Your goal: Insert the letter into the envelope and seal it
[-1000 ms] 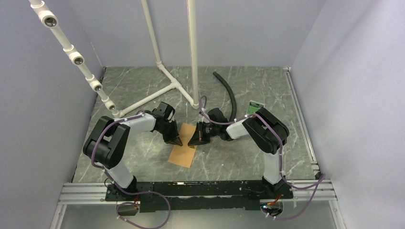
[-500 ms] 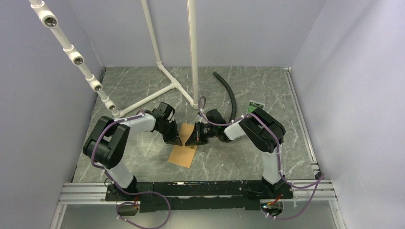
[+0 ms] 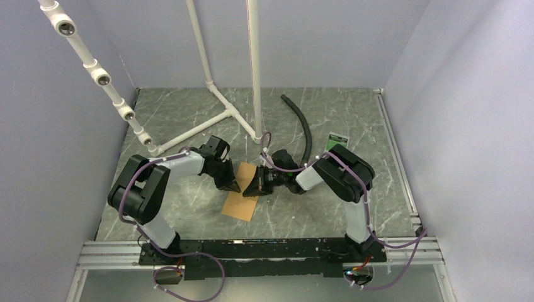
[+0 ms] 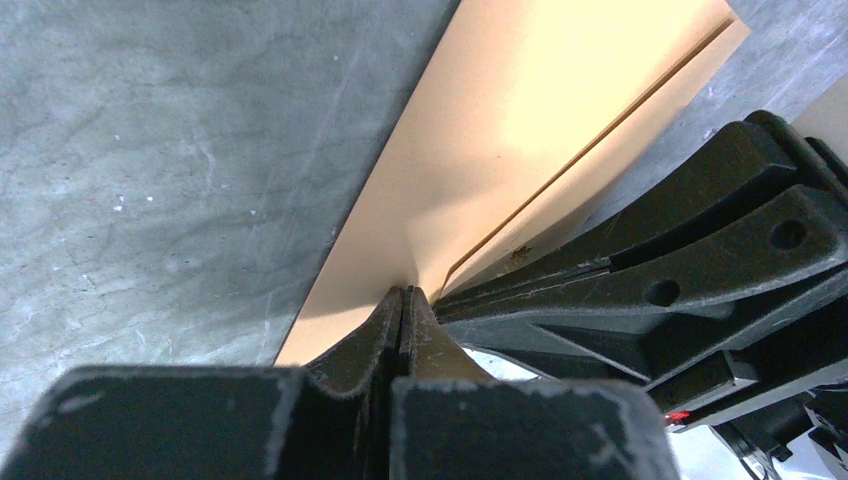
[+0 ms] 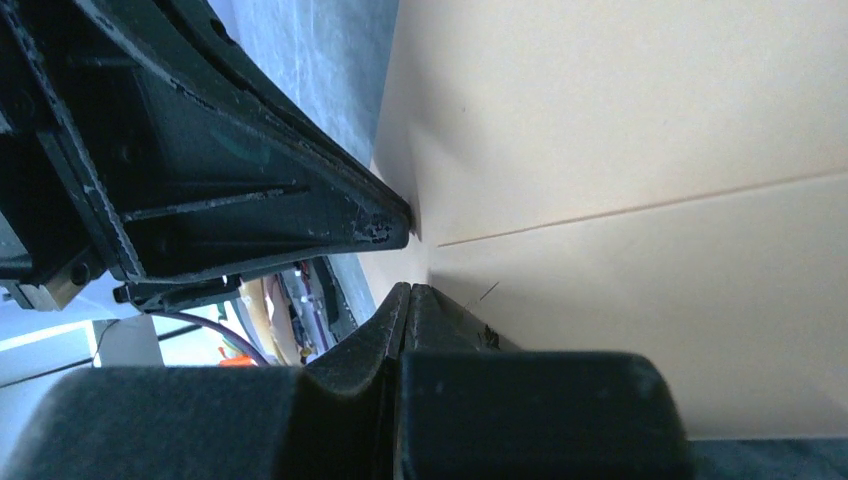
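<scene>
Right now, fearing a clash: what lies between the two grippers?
Only a sliver of envelope separates left gripper and right gripper, per the right wrist view.

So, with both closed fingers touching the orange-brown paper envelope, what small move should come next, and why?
Probably slide the shut right fingers along the flap edge of the orange-brown kraft paper envelope, pressing down. Both tips meet at that edge, the shut left fingers pin it, and no pink letter shows outside, so sealing seems what remains.

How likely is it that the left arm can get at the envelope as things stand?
Probably yes: the left fingers, shut, touch the envelope at its left edge, nothing between; the right fingers sit close beside.
</scene>
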Action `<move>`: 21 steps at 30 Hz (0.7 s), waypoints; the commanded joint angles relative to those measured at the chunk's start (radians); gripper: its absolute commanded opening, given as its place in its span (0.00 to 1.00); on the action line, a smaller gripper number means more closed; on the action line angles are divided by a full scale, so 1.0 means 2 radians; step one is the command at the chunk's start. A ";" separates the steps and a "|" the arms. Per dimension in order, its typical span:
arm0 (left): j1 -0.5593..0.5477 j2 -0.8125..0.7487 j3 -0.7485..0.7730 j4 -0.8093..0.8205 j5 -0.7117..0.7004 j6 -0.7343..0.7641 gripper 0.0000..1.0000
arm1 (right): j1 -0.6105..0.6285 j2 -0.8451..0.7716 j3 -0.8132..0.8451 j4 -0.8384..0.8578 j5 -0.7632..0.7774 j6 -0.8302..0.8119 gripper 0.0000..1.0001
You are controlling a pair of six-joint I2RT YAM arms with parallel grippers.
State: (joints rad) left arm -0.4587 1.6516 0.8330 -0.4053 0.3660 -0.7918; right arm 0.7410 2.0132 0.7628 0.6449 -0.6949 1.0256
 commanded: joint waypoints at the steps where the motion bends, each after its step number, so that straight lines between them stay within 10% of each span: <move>1: -0.003 0.012 -0.024 -0.052 -0.046 0.008 0.03 | 0.010 0.003 -0.031 -0.030 0.002 -0.030 0.00; 21: -0.003 0.017 -0.015 -0.058 -0.043 0.019 0.03 | 0.007 0.000 -0.065 0.106 0.012 0.014 0.00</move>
State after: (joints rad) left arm -0.4587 1.6516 0.8333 -0.4057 0.3660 -0.7906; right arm 0.7677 1.9942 0.6510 0.7994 -0.7216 1.0359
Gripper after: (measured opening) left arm 0.033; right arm 0.007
